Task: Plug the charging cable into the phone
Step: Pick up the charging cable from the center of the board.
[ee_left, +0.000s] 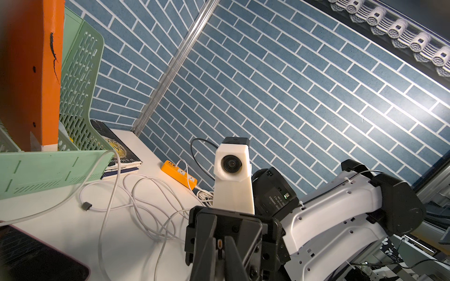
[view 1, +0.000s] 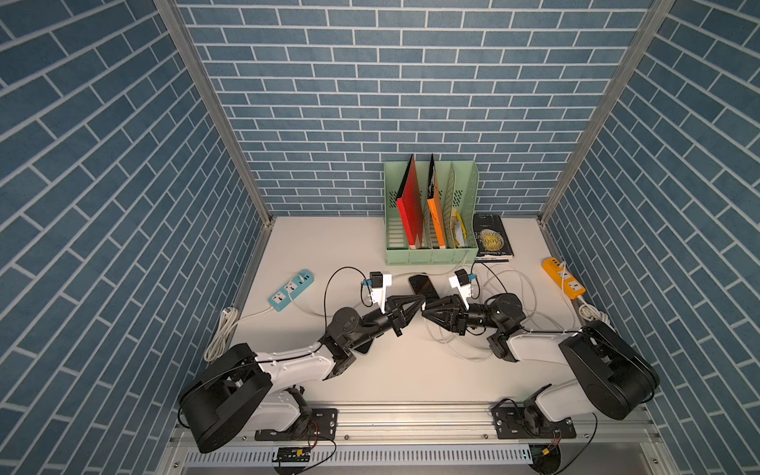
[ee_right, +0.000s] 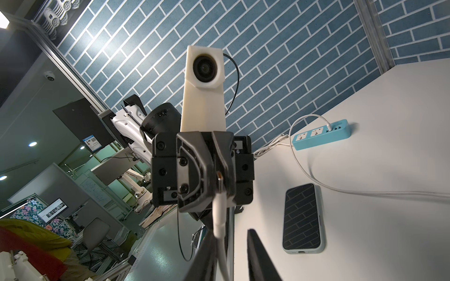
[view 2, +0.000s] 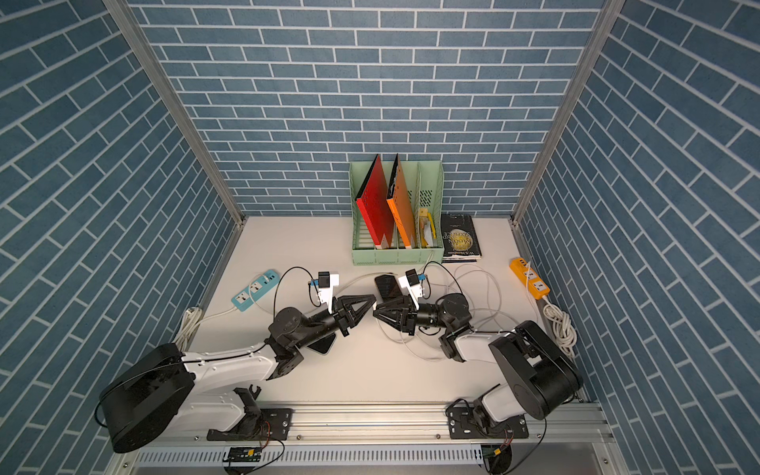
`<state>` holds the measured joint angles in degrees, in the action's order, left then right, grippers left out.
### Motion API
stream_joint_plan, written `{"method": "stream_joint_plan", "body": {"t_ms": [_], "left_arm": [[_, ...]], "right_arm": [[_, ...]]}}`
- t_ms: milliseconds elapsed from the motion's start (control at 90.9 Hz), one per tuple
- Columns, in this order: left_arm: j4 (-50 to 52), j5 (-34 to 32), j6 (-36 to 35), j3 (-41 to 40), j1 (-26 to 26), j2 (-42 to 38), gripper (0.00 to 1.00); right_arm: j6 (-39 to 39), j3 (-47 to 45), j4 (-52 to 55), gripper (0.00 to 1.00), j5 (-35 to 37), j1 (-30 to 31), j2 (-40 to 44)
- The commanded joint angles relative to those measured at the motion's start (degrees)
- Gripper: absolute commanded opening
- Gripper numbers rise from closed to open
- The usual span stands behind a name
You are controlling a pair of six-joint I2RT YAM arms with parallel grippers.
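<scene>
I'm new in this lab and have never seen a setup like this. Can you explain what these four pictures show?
It is a robot with two arms on a white table, each ending in a gripper. Two pictures look down from overhead; two come from cameras on the wrists. On the table lie a blue power strip, an orange power strip, a green file rack, a dark phone and a phone in a pale case. The left gripper is shut on the plug end of a white charging cable. The right gripper faces it, fingers apart beside the cable.
</scene>
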<state>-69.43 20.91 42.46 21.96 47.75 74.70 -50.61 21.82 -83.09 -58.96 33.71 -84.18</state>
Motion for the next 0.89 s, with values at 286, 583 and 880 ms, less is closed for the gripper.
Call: {"method": "stream_joint_plan", "body": {"t_ms": [286, 583, 880], "left_arm": [[-5.12, 1.77, 1.03, -1.33, -0.20, 2.14, 0.00], [-4.55, 2.50, 0.94, 0.77, -0.20, 2.39, 0.00], [-6.45, 2.30, 1.42, -0.64, -0.15, 3.19, 0.00]], "right_arm": [[-3.43, 1.68, -6.06, 0.25, -0.55, 0.19, -1.90], [-3.88, 1.20, -7.14, 0.24, -0.81, 0.29, -2.66], [-4.22, 1.77, -7.25, 0.08, -0.64, 0.23, -2.73]]}}
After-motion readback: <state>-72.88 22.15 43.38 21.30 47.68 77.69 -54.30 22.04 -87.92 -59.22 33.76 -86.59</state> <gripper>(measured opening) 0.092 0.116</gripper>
